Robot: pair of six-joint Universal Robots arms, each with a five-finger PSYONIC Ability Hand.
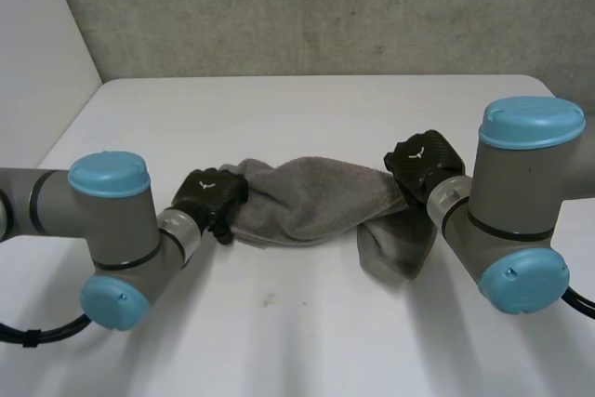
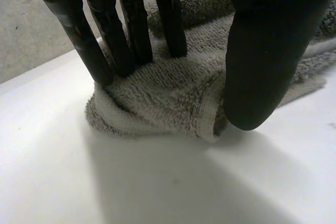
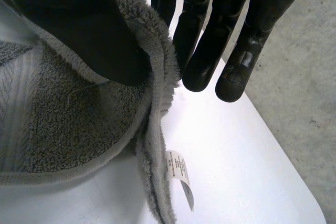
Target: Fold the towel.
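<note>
A fluffy grey terry towel (image 1: pixel 316 200) is bunched into a thick rope mid-table on the smooth white table (image 1: pixel 307 341). The left hand (image 1: pixel 209 194) is open at its nine o'clock end. The right hand (image 1: pixel 423 163) pinches the hemmed three o'clock edge above a small white label (image 3: pixel 178 169).

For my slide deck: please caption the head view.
The left hand is open at one end and the right hand pinches the other end of the bunched grey towel at the white table.

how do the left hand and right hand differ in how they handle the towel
The left hand is open at a bunched end of the grey towel; the right hand pinches a hemmed edge near a white label. Cloth droops below the right hand, not the left. Both are at opposite ends.
</note>
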